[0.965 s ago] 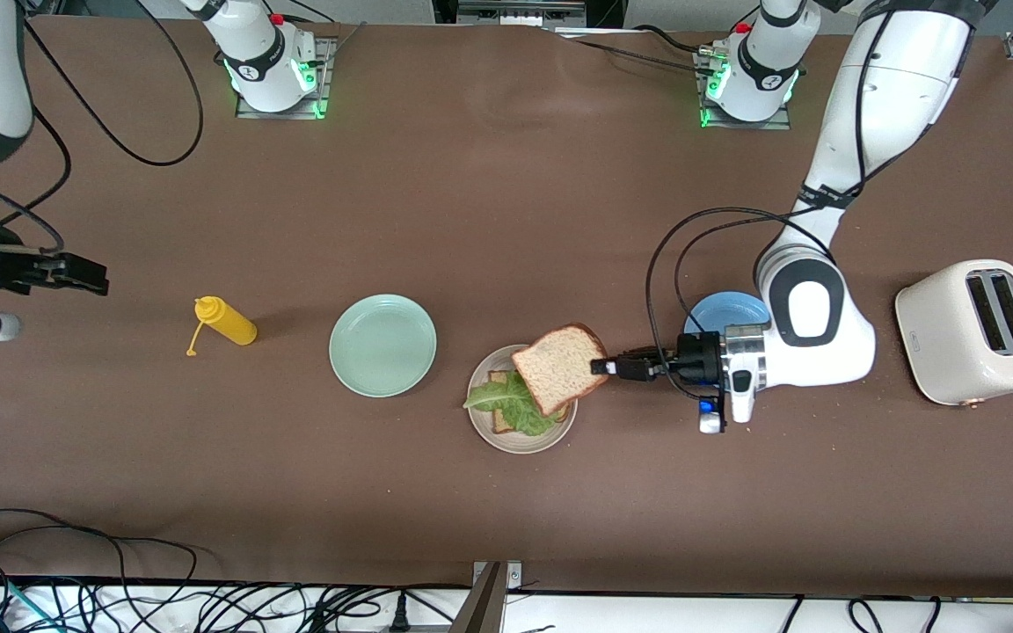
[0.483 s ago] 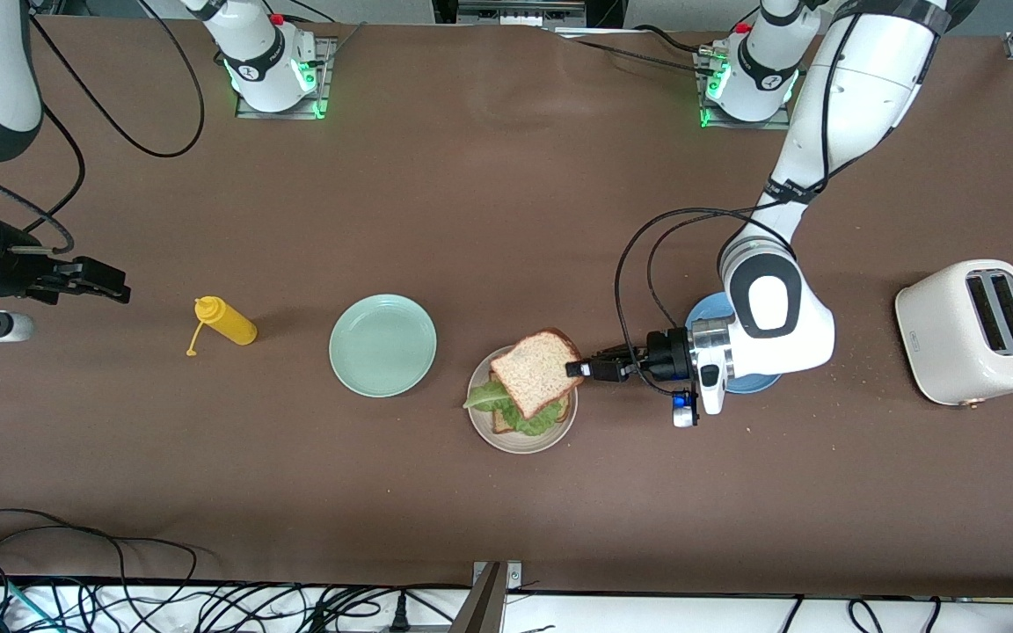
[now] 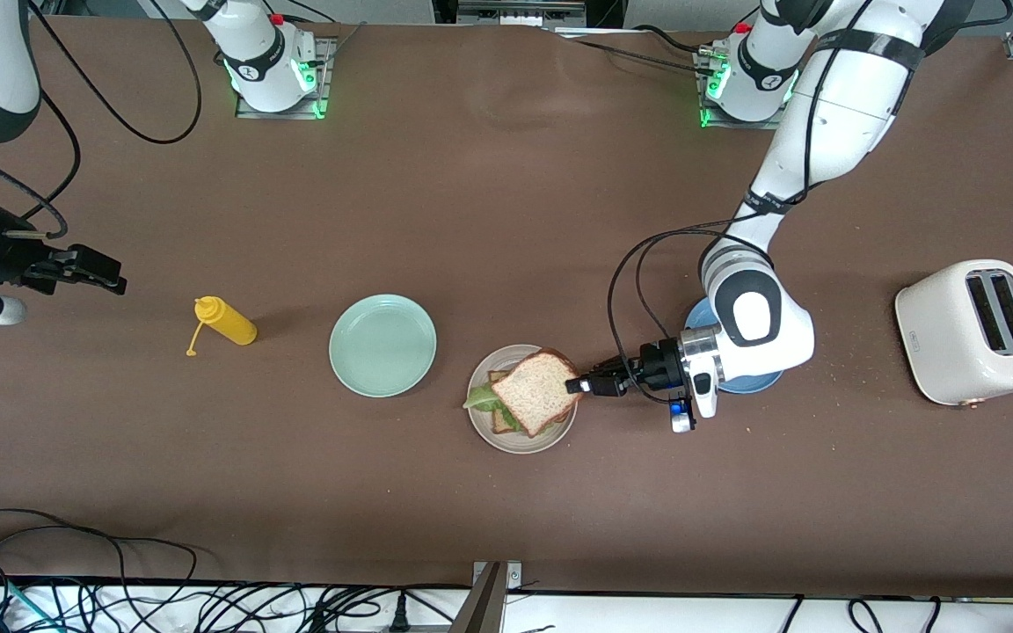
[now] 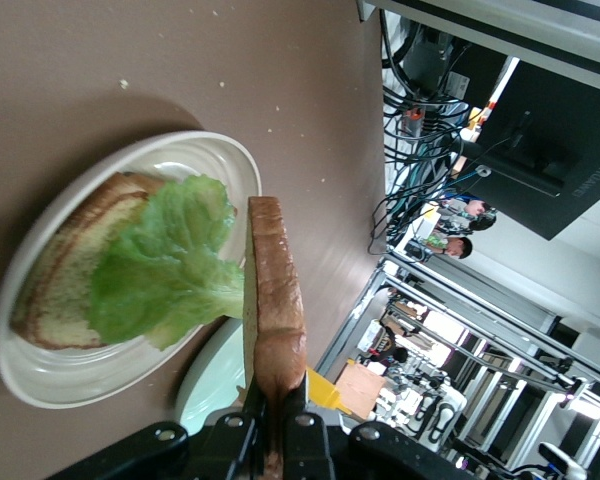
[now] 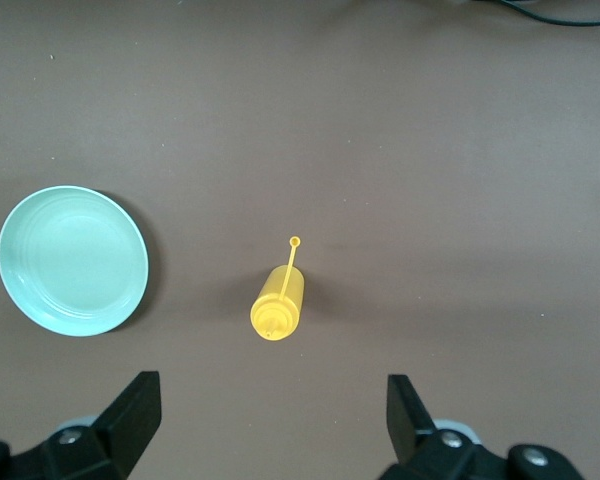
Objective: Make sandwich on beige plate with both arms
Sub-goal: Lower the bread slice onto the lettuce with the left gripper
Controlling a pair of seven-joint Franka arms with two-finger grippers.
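Note:
The beige plate [image 3: 482, 424] holds a bread slice [image 4: 65, 270] with a ruffled green lettuce leaf [image 3: 480, 401] lying on it. My left gripper [image 3: 575, 385] is shut on the crust edge of a second bread slice [image 3: 535, 392]. It holds that slice tilted just over the lettuce and the plate. In the left wrist view this slice [image 4: 273, 300] shows edge-on between the shut jaws of the left gripper [image 4: 277, 420], close beside the lettuce [image 4: 165, 270]. My right gripper [image 3: 111, 281] waits open over the table at the right arm's end, with nothing in it.
A yellow squeeze bottle [image 3: 227, 323] lies on its side beside a mint-green plate [image 3: 382, 345]. A blue plate [image 3: 698, 315] sits partly under the left arm's wrist. A cream toaster [image 3: 972, 331] stands at the left arm's end of the table.
The left gripper has carried the held slice down and toward the right arm's end, so it now covers most of the lettuce. The right gripper has shifted slightly.

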